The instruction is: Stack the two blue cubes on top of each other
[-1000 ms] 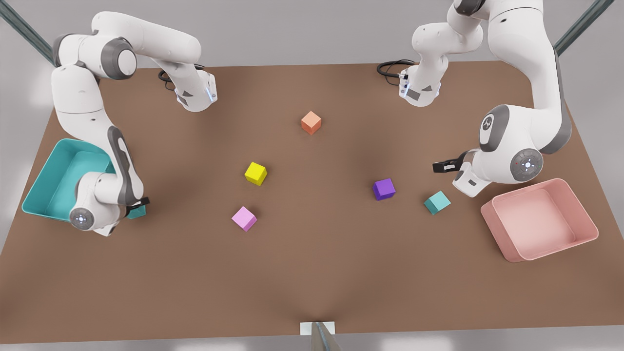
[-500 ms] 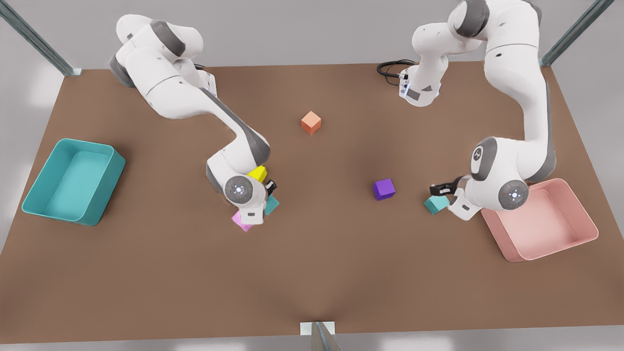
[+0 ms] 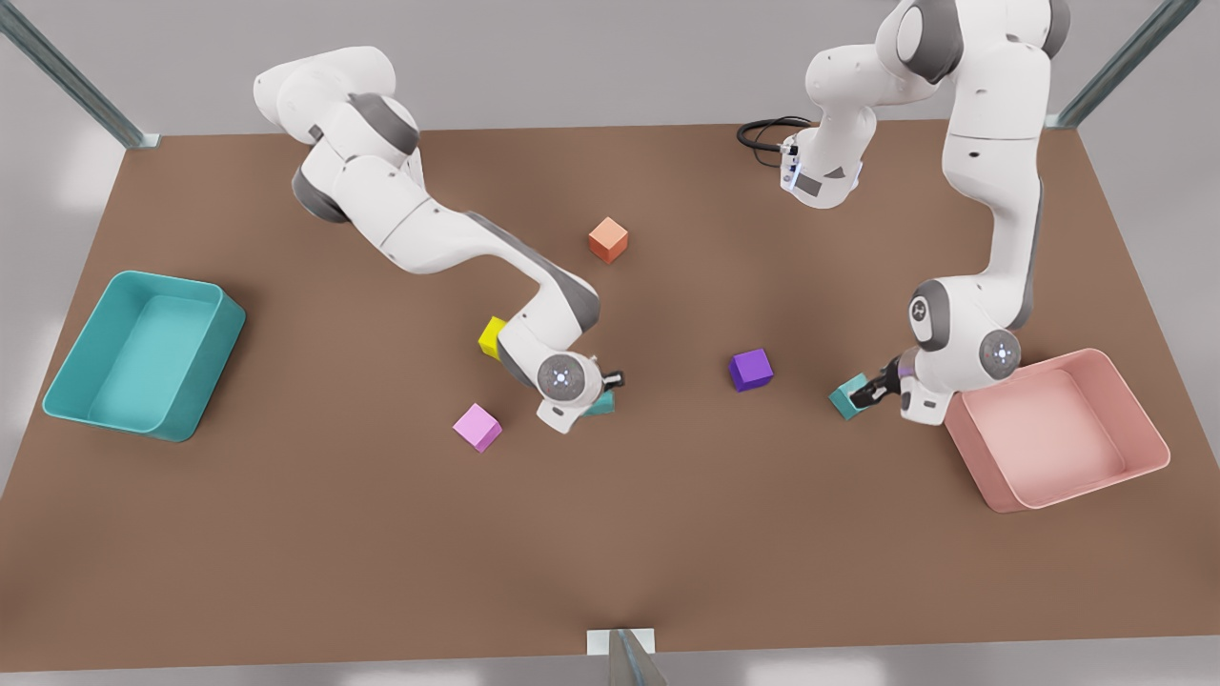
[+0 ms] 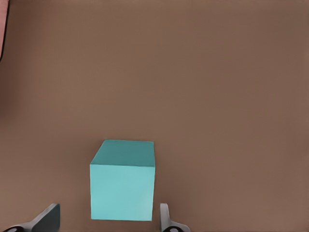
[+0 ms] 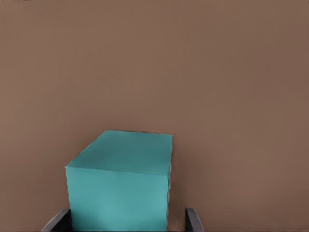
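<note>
One blue cube (image 3: 843, 401) rests on the brown table at the front view's right, close to the pink bin. My left gripper (image 3: 869, 393) is lowered over it. In the left wrist view that blue cube (image 4: 123, 183) sits between the fingers of the left gripper (image 4: 108, 218), which is open with a gap beside the cube. The other blue cube (image 3: 602, 407) is near the table's middle, under my right gripper (image 3: 606, 389). The right wrist view has this cube (image 5: 120, 188) close up, with the right gripper (image 5: 128, 223) open around it. Its underside is hidden.
A purple cube (image 3: 751, 370) lies between the two grippers. A yellow cube (image 3: 491, 336) and a pink cube (image 3: 477, 426) sit near the right arm, and an orange cube (image 3: 608, 239) sits farther back. A teal bin (image 3: 225, 319) stands at the front view's left, a pink bin (image 3: 1077, 495) at its right.
My right gripper carried its blue cube from beside the teal bin to the table's middle. My left gripper moved down and over the other blue cube.
</note>
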Robot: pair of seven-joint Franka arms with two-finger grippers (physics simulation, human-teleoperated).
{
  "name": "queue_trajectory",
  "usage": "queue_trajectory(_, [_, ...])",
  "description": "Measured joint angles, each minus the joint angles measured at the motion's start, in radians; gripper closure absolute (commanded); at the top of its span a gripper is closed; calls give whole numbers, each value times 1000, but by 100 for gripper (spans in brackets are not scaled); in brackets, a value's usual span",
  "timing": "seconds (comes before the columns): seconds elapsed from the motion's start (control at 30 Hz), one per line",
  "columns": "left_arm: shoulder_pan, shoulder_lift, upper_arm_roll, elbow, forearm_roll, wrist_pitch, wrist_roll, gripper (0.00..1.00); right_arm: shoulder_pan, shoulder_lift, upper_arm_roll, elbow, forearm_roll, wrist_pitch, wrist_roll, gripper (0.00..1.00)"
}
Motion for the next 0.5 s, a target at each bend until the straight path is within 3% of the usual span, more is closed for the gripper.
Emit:
queue_trajectory(0.13, [-9, 17, 0, -2, -8, 53, -20, 0, -35, -22, 33, 24, 4, 13, 112, 0])
queue_trajectory(0.27, [-23, 34, 0, -9, -10, 80, -35, 0, -198, -95, 176, 21, 5, -33, 200, 0])
queue_trajectory(0.43, [-19, 50, 1, -9, -7, 96, -49, 0, -589, -131, 198, -31, -2, -275, 165, 0])
queue_trajectory(0.5, [-19, 69, 1, -9, -6, 101, -54, 0, -688, -170, 186, -5, -96, -400, 100, 0])
